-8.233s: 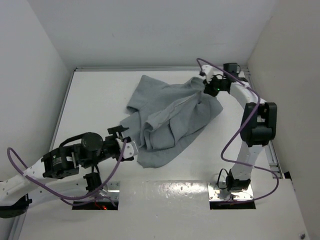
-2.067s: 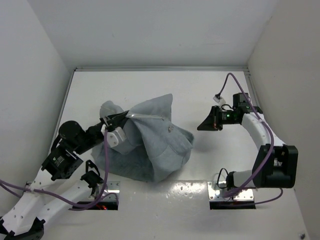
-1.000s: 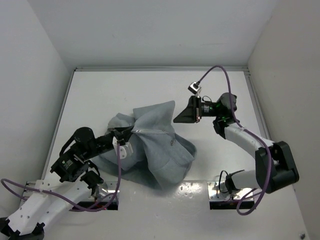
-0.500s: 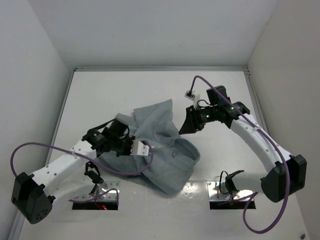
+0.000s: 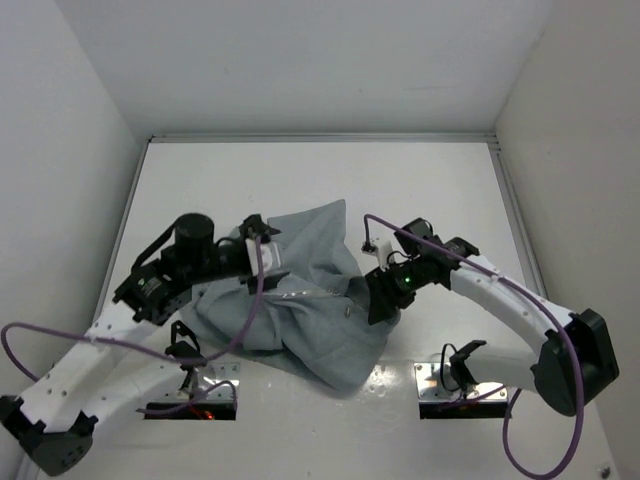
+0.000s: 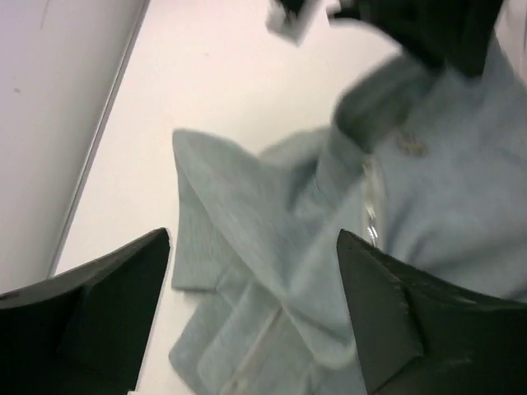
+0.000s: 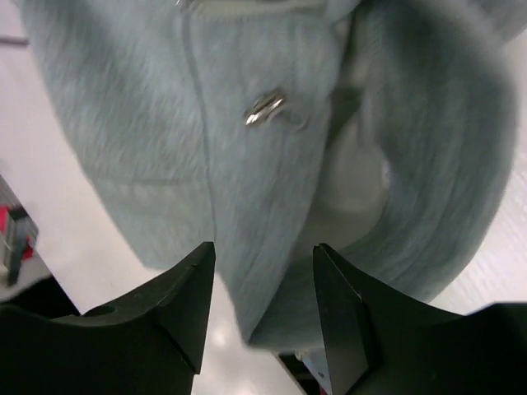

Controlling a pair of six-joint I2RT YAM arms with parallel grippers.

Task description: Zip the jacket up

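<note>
We see the jacket (image 5: 300, 300) heaped in a crumpled grey mound close to the near edge of the bench (image 5: 430, 190), a little left of the middle and between the two arms. One corner of the mound stands up toward the far side. The left gripper (image 6: 254, 239) hangs over the left, farther part of the heap. Its jaws are spread wide, with nothing between them and the folds lying loose below. In the left wrist view a pale strip of the zipper (image 6: 370, 216) runs down the cloth under the right-hand finger, and a flap of the jacket spreads out flat on the bench toward the left wall. The right gripper (image 7: 263, 248) is at the right edge of the heap, tilted down onto it. Its fingers (image 7: 177, 304) stand parted with a fold of grey cloth lying in the gap. We cannot tell whether the pads touch that fold, but they are not clenched on it. Just beyond this fold a small metal piece (image 7: 266, 107) glints on the fabric, and beside it the white lining (image 7: 354, 185) shows inside a curved, rolled edge.
</note>
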